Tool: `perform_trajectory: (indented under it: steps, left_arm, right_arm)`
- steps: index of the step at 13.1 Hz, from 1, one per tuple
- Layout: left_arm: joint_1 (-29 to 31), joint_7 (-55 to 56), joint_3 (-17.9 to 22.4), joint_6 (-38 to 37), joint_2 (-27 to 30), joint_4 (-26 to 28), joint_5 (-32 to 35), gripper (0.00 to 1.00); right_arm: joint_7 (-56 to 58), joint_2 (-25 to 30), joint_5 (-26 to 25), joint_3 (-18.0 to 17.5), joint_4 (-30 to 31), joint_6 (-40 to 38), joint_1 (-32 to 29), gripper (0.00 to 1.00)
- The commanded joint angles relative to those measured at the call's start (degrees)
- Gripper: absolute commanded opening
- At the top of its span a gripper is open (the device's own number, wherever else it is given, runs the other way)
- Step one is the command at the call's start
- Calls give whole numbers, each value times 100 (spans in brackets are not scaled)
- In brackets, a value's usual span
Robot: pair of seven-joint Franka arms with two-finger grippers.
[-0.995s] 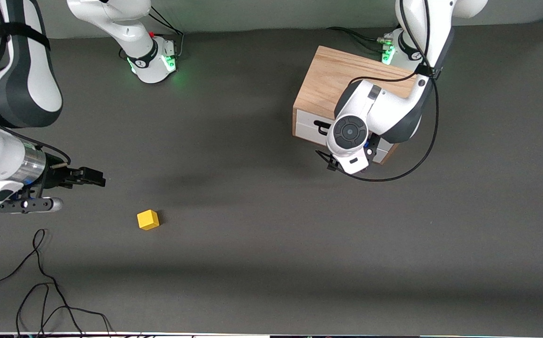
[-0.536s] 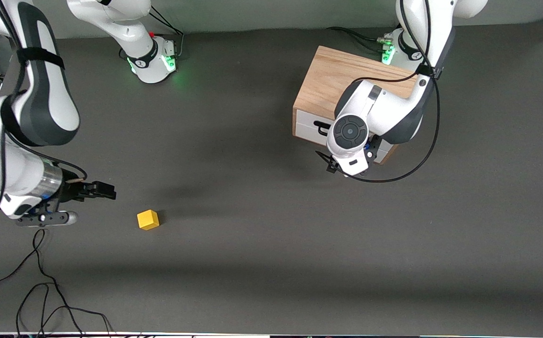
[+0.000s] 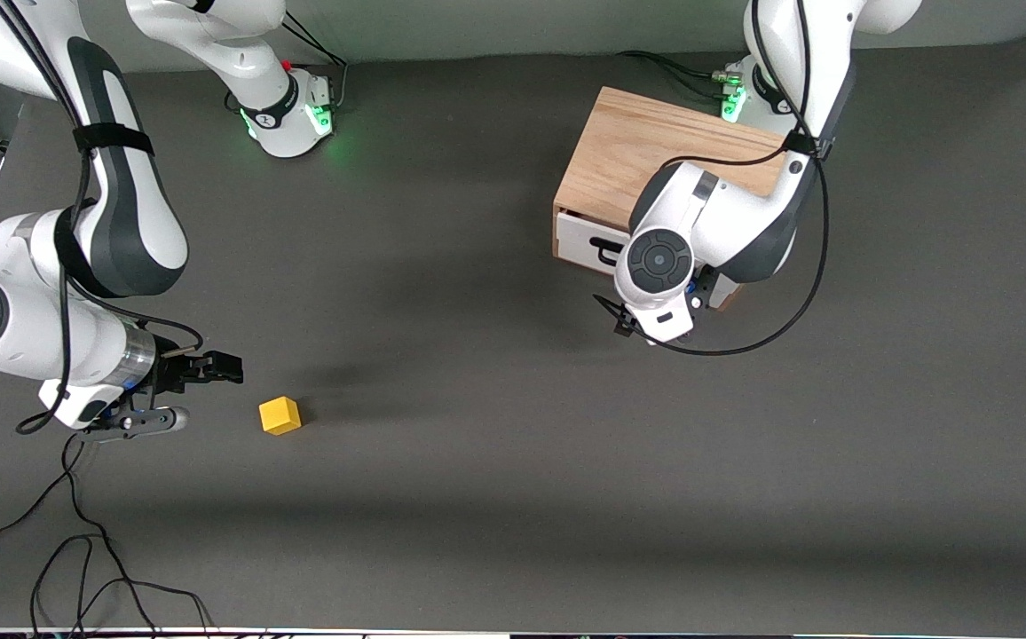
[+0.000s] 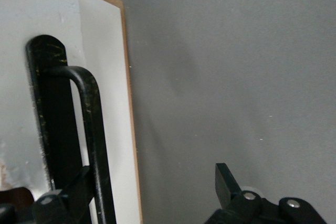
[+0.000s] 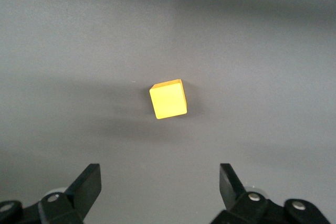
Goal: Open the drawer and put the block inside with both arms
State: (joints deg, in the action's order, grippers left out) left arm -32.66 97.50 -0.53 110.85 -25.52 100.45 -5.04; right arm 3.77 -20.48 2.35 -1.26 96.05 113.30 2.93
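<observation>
1. The left pincer [image 3: 655,306] is standing at the front of the drawer [image 3: 588,246], with the left arm's wrist reaching over the light oak box [image 3: 628,151]. In the left wrist view one finger [image 4: 79,190] is lying beside the black bar handle [image 4: 89,129] and the other finger [image 4: 227,182] is standing well apart from it, so this pincer is open around the handle and is not gripping it.
2. I judge this placing is chosen so that closing on the bar will let the arm pull the drawer out toward the front camera.
3. The drawer's white panel is sitting almost flush in the box, maybe out by a thin gap only; its inside is not showing, so I cannot tell what is in it.
4. The yellow block [image 3: 280,415] is resting on the grey counter [image 3: 513,497], toward the right arm's end and well apart from the box.
5. The right pincer [image 3: 227,366] is hovering over the counter just beside the block. In the right wrist view its two fingers [image 5: 89,179] are spread wide with nothing between them, and the block [image 5: 168,99] is lying ahead of them, lined up with the gap.
6. I think this wide opening is prepared for coming down around the cube.
</observation>
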Motion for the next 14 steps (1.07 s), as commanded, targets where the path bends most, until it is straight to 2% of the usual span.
perform_trajectory:
  steps: [1, 3, 11, 14]
  left_arm:
    - [23, -126, 35, 25, -558, -727, 91, 100]
    - [49, -126, 35, 33, -760, -1035, 91, 100]
    - [67, -126, 44, 51, -1393, -2028, 74, 100]
    - [120, -118, 44, 225, -1464, -2179, 126, 100]
  right_arm:
    - [177, 202, -60, 29, 535, 638, 15, 100]
    - [404, 194, -60, 29, 747, 1017, 15, 100]
    - [1055, -254, -51, 11, 783, 1642, 112, 100]
    - [1073, -526, -60, 20, 792, 1897, 147, 100]
